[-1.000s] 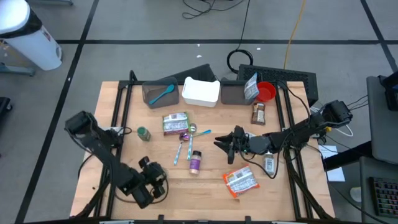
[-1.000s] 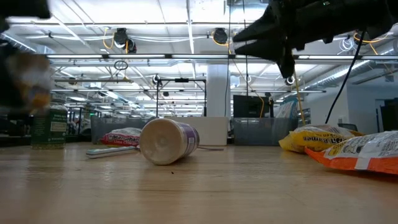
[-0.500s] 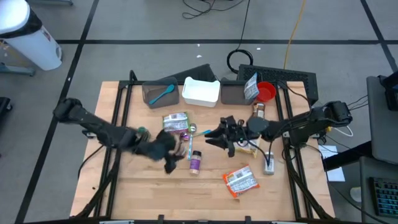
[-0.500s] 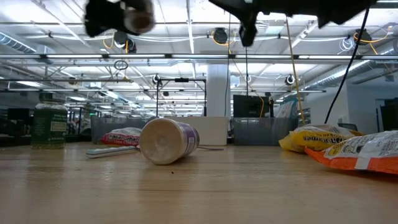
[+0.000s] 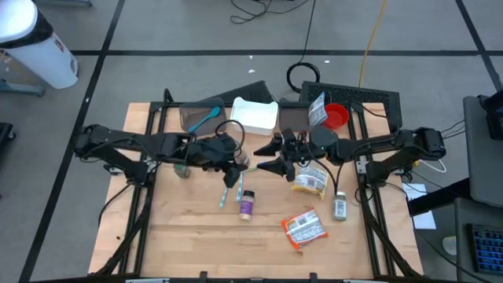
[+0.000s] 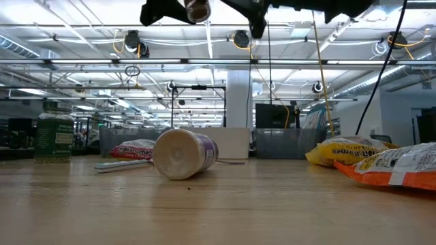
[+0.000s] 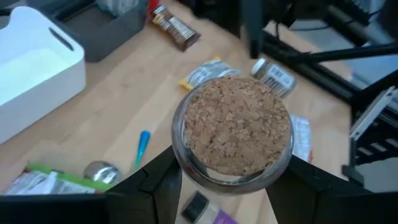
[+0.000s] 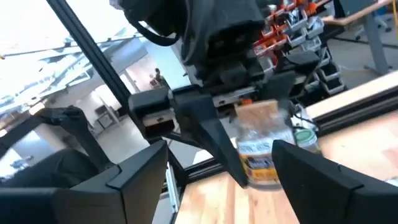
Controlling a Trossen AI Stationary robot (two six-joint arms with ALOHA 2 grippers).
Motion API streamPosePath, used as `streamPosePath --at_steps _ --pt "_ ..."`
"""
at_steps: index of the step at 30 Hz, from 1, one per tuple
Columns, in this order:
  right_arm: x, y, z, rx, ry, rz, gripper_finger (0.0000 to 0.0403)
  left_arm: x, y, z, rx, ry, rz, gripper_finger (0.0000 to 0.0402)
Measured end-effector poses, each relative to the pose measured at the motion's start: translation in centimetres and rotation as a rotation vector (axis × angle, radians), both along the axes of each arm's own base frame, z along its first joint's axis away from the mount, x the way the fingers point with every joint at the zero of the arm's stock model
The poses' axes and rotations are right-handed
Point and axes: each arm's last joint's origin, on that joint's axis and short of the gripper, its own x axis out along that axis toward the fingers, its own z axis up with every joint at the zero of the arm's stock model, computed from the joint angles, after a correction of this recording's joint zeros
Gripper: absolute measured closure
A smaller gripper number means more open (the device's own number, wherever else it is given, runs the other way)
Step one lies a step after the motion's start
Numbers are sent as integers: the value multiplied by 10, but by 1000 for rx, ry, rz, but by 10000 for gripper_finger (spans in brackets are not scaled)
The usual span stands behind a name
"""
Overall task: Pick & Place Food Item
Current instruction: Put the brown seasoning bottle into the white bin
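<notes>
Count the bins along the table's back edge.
3: left grey bin holding a blue utensil, white bin in the middle, right grey bin beside it. None appears hidden.

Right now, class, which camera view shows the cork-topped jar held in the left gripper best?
The left wrist view: the jar sits mid-frame, cork top facing the camera, between the left gripper fingers. The right wrist view shows its side and label. The low view catches only its end, at the top edge. The high view mostly hides it.

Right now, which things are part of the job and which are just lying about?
In the job: cork-lidded jar, left gripper holding it, right gripper open facing it.
Lying about: white bin, purple bottle, orange packet, red bowl.
</notes>
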Motion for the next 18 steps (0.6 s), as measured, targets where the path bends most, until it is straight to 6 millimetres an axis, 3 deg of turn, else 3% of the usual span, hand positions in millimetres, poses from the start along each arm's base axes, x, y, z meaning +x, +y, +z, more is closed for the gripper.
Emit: streamPosePath --at_steps 10,18 --pt "5 -2 5 -99 116 -17 130 29 2 10 9 37 -107 206" --pt "5 -6 7 -124 109 -104 133 39 9 10 -9 46 -163 206"
